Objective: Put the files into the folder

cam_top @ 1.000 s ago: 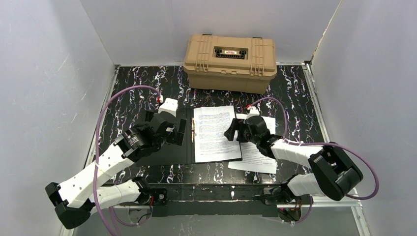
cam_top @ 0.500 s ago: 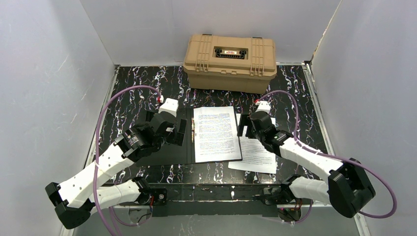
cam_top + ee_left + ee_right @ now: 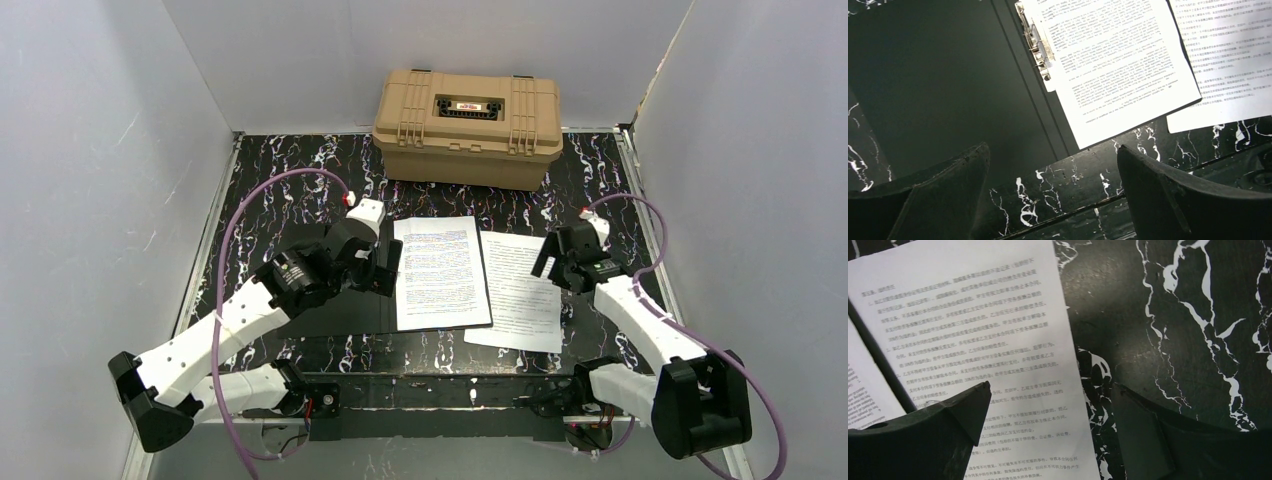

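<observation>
The folder point(image 3: 340, 305) lies open and flat, black inside up, with a metal clip point(image 3: 1035, 42) along its spine. One of the files point(image 3: 440, 270) rests on the folder's right half. A second sheet point(image 3: 520, 290) lies on the table just right of the folder, its left edge by the folder's edge. My left gripper point(image 3: 385, 268) hangs open over the folder near the spine; in its wrist view the gripper point(image 3: 1053, 155) holds nothing. My right gripper point(image 3: 550, 258) hovers open over the loose sheet's point(image 3: 973, 330) right edge, empty point(image 3: 1050, 390).
A tan plastic hard case point(image 3: 467, 125) stands shut at the back of the table. White walls close in on the left, the right and the back. The tabletop point(image 3: 280, 180) is black marble pattern. Purple cables loop off both wrists.
My right gripper pulled away from the sheet in the folder, moved right over the loose sheet and opened wider. My left gripper shifted right toward the folder's spine.
</observation>
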Tool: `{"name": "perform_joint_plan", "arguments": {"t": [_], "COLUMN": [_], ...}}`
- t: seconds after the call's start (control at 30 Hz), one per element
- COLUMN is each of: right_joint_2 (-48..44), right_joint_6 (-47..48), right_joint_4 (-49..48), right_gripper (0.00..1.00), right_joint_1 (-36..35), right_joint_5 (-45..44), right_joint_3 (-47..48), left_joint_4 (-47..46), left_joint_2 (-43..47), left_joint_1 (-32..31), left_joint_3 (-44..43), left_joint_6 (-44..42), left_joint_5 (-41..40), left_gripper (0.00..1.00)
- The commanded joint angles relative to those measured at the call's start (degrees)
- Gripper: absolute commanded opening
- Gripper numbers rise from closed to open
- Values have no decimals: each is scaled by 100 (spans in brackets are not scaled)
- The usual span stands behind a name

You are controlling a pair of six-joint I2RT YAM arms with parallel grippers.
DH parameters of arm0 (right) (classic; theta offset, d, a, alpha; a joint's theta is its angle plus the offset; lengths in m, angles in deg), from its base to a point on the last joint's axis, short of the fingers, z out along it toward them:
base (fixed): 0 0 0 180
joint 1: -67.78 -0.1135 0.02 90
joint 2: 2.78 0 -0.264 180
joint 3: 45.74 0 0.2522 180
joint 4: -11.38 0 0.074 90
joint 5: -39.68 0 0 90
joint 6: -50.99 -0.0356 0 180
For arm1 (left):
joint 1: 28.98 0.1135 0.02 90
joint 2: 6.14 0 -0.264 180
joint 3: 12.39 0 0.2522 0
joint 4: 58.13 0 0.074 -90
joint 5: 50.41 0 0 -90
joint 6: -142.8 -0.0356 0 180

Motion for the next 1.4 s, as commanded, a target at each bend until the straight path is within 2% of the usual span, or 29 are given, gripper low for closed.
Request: {"name": "perform_joint_plan", "arguments": {"t": [0.0,0.4,0.63,0.77,1.37], "right_joint_2": [102,490,472,456,257], "right_joint_6": [-107,-298,-451,-524,-870], "right_joint_4": [42,-841,-1173,-1331,-2304], "right_gripper": [99,98,93,86,39], "right_joint_1": [620,1111,1180,1185,1220], "right_joint_5": [809,2141,2561,2646,3227], "right_joint_3": [-261,-1019,-1366,-1455,-1886], "left_joint_4": [-161,-83,-38,-13,54], "left_joint_2": [-30,119,128,120,124], "left_joint_1": [-21,-22,-22,-21,-21], "left_joint_3": [-125,-40,-35,-58,41], "left_joint_6": [164,95,70,68,123], "left_joint_5": [242,215,175,155,147], "left_gripper": [98,98,98,98,98]}}
